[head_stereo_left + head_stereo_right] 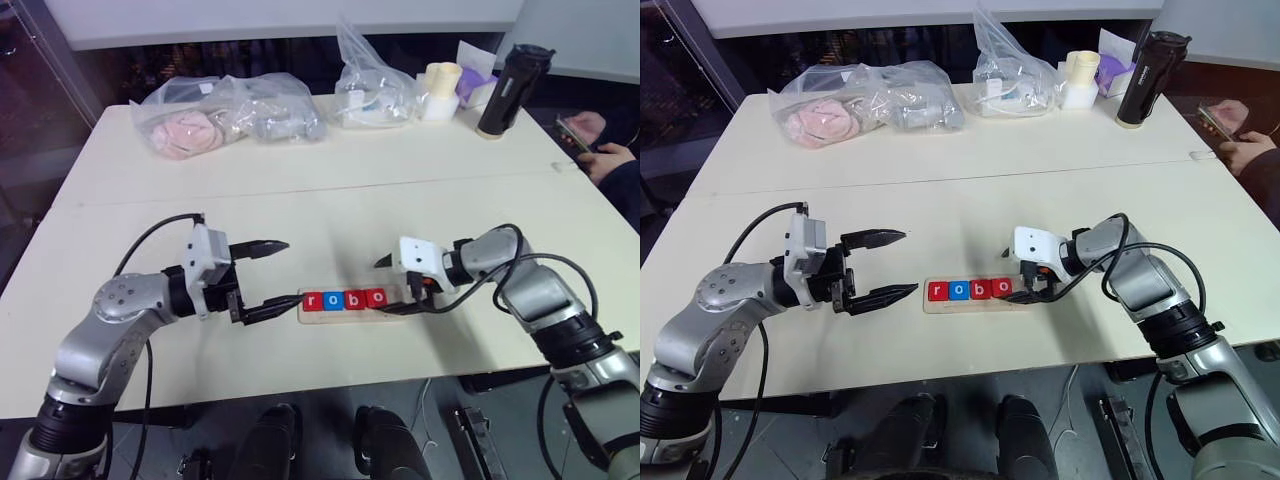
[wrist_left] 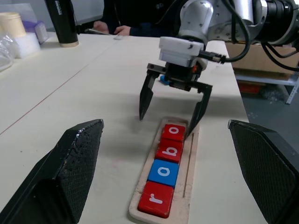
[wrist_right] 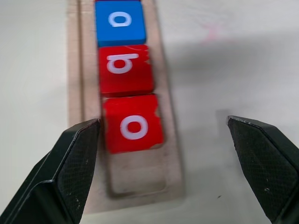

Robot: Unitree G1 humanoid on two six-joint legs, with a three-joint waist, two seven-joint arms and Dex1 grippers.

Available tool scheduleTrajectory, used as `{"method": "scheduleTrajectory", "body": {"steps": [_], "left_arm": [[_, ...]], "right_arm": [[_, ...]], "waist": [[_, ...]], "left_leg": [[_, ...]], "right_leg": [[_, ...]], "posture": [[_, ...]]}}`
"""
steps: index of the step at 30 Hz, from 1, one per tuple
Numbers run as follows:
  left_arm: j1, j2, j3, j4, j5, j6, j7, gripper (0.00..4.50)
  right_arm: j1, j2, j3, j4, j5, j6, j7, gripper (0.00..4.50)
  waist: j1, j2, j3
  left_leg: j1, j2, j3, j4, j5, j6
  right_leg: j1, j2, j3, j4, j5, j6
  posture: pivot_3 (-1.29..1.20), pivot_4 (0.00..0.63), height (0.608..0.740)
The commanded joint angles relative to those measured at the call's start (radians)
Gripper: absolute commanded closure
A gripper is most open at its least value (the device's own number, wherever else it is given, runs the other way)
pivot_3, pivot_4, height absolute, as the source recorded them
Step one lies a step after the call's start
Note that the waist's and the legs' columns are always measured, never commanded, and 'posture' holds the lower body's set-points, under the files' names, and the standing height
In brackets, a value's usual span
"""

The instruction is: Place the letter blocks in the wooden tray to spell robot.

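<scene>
The wooden tray (image 1: 340,314) lies near the table's front edge, between my two grippers. Four letter blocks sit in its groove, reading r (image 1: 312,300), o (image 1: 333,299), b (image 1: 354,298), o (image 1: 375,297); the second is blue and the others red. The slot at the tray's right end (image 3: 138,175) is bare. My right gripper (image 1: 390,285) hangs open over that right end, angled down, its fingers straddling the last red o (image 3: 134,126) with nothing held. My left gripper (image 1: 290,272) stands open and level just left of the tray, pointing along the row of blocks (image 2: 163,171).
At the table's back lie clear plastic bags (image 1: 225,115) of items, another bag (image 1: 370,85), a stack of white cups (image 1: 440,90) and a black bottle (image 1: 510,90). A person's hand with a phone (image 1: 585,135) rests at the far right edge.
</scene>
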Motion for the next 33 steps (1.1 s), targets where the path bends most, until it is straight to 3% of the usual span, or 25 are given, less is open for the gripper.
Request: {"method": "scheduleTrajectory", "body": {"steps": [1, 9, 13, 17, 19, 22, 26, 33], "left_arm": [[-0.015, -0.004, -0.002, -0.029, -0.002, -0.012, 0.001, 0.0], [-0.02, -0.013, -0.01, -0.02, 0.003, -0.017, -0.003, 0.0], [-0.027, -0.017, -0.013, -0.016, 0.004, -0.018, -0.001, 0.0], [-0.024, -0.019, -0.01, -0.017, 0.006, -0.02, -0.003, 0.0], [-0.019, -0.02, -0.01, -0.016, 0.007, -0.023, -0.005, 0.0], [-0.02, -0.027, -0.017, -0.007, 0.012, -0.028, -0.008, 0.0], [-0.039, -0.042, -0.035, 0.012, 0.02, -0.036, -0.014, 0.0], [-0.056, -0.053, -0.042, 0.034, 0.029, -0.043, -0.024, 0.0]], "right_arm": [[0.007, -0.053, -0.071, -0.088, 0.048, 0.039, 0.03, 0.07], [0.059, -0.108, -0.165, -0.11, 0.033, 0.047, -0.059, 0.07], [0.067, -0.111, -0.21, -0.057, -0.037, 0.063, -0.21, 0.07], [0.093, -0.105, -0.277, -0.096, -0.08, 0.236, -0.368, 0.07], [0.094, -0.071, -0.326, -0.177, -0.083, 0.445, -0.457, 0.07], [0.088, 0.028, -0.396, -0.325, -0.096, 0.765, -0.601, 0.07], [0.015, 0.277, -0.517, -0.46, -0.189, 1.253, -0.823, 0.07], [0.031, 0.564, -0.594, -0.532, -0.333, 1.3, -1.073, 0.07]], "waist": [[0.001, 0.0, 0.0], [0.0, 0.0, 0.0], [0.0, 0.0, 0.0], [0.002, 0.0, 0.0], [0.002, 0.0, 0.0], [-0.002, 0.0, 0.0], [0.001, 0.001, -0.001], [-0.001, 0.001, -0.002]], "left_leg": [[0.0, 0.0, 0.0, 0.0, 0.0, 0.0], [0.0, 0.0, 0.0, 0.0, 0.0, 0.0], [0.0, 0.0, 0.0, 0.0, 0.0, 0.0], [0.0, 0.0, 0.0, 0.0, 0.0, 0.0], [0.0, 0.0, 0.0, 0.0, 0.0, 0.0], [0.0, 0.0, 0.0, 0.0, 0.0, 0.0], [0.0, 0.001, 0.0, 0.0, 0.001, -0.001], [0.0, -0.001, 0.0, 0.0, 0.002, -0.002]], "right_leg": [[0.0, 0.0, 0.0, 0.0, 0.0, 0.0], [0.0, 0.0, 0.0, 0.0, 0.0, 0.0], [0.0, 0.0, 0.0, 0.0, 0.0, -0.001], [0.0, 0.0, 0.0, 0.0, -0.001, -0.002], [0.0, -0.001, 0.0, 0.0, -0.001, -0.002], [-0.001, -0.001, 0.002, 0.001, -0.001, -0.003], [-0.002, 0.0, 0.003, 0.004, -0.001, -0.003], [-0.003, 0.0, 0.002, 0.005, -0.001, -0.004]], "posture": [[0.0, 0.15, 0.74], [0.0, 0.15, 0.74], [0.0, 0.15, 0.74], [0.0, 0.15, 0.74], [0.0, 0.15, 0.74], [0.0, 0.15, 0.74], [0.0, 0.15, 0.74], [0.0, 0.15, 0.74]]}}
